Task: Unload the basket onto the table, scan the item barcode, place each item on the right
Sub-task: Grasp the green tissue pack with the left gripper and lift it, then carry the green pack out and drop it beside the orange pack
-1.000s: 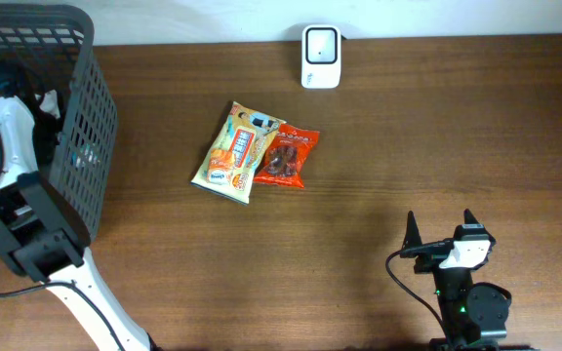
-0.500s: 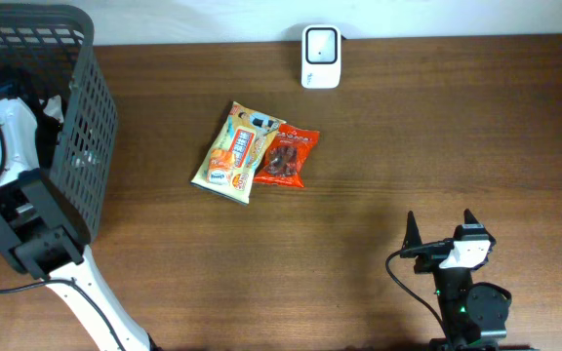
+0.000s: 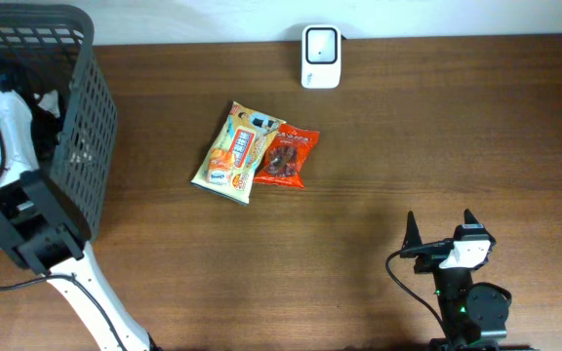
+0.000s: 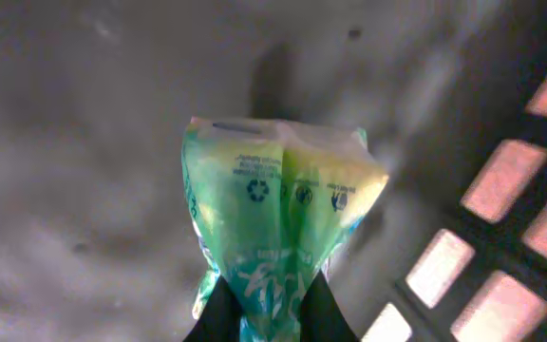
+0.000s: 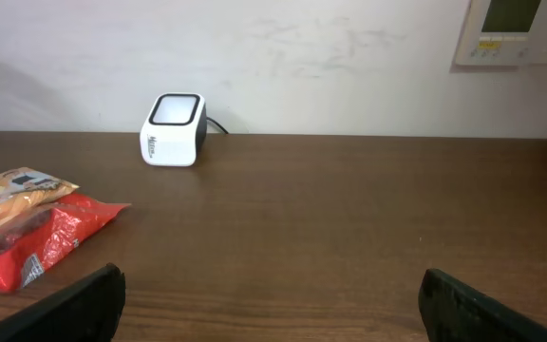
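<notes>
Table is backed by white wall; bag is pinched by left gripper, right gripper is spread wide.

Blk basket at L, left arm inside, yellow pack touching red pack at centre, scanner at back

In the left wrist view the green bag runs off the bottom edge at the left gripper, and we cannot read its blurred print. Overhead, the basket and arm hide both. The red bag is cut by the right wrist view's left edge.
</notes>
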`<state>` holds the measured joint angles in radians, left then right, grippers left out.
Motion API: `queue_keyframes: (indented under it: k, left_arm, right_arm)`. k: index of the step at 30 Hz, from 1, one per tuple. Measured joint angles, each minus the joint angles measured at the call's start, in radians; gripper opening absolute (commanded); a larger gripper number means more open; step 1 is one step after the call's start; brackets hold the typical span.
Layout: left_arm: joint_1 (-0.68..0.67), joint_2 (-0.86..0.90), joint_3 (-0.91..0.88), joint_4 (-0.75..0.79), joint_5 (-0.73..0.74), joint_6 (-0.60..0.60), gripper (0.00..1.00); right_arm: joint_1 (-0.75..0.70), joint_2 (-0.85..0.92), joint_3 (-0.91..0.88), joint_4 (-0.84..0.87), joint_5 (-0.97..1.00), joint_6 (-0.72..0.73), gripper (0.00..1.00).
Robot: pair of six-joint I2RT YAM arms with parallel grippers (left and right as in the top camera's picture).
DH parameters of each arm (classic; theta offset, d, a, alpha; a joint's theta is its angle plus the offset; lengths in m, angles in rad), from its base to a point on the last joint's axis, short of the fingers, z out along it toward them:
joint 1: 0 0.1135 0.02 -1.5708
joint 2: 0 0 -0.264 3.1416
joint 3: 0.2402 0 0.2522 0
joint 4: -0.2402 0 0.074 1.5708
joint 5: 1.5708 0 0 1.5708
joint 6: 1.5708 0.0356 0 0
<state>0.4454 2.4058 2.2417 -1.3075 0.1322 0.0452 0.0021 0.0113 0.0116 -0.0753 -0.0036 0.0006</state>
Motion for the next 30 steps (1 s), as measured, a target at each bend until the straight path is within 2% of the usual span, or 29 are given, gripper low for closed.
queue_keyframes:
  k: [4,9,12,17,22,25,30]
  left_arm:
    - [0.000,0.018,0.286,-0.133,-0.002,0.000,0.00]
    - [0.000,0.011,0.738,-0.294,-0.001,-0.009,0.00]
    - [0.000,-0.034,0.870,-0.311,0.002,-0.041,0.00]
    - [-0.005,-0.146,0.885,-0.338,0.068,-0.065,0.00]
    - [-0.069,-0.223,0.885,-0.379,0.204,-0.072,0.00]
    - [-0.138,-0.237,0.885,-0.379,0.270,-0.072,0.00]
    - [-0.339,-0.238,0.794,-0.377,0.324,-0.072,0.00]
  right_arm:
    - [0.000,0.000,0.000,0.000,0.000,0.000,0.98]
    - [0.000,0.000,0.000,0.000,0.000,0.000,0.98]
    - [0.000,0.000,0.000,0.000,0.000,-0.001,0.98]
    - [0.000,0.000,0.000,0.000,0.000,-0.001,0.98]
    - [0.000,0.000,0.000,0.000,0.000,0.000,0.98]
    - [0.000,0.000,0.000,0.000,0.000,0.000,0.98]
    - [0.000,0.000,0.000,0.000,0.000,0.000,0.98]
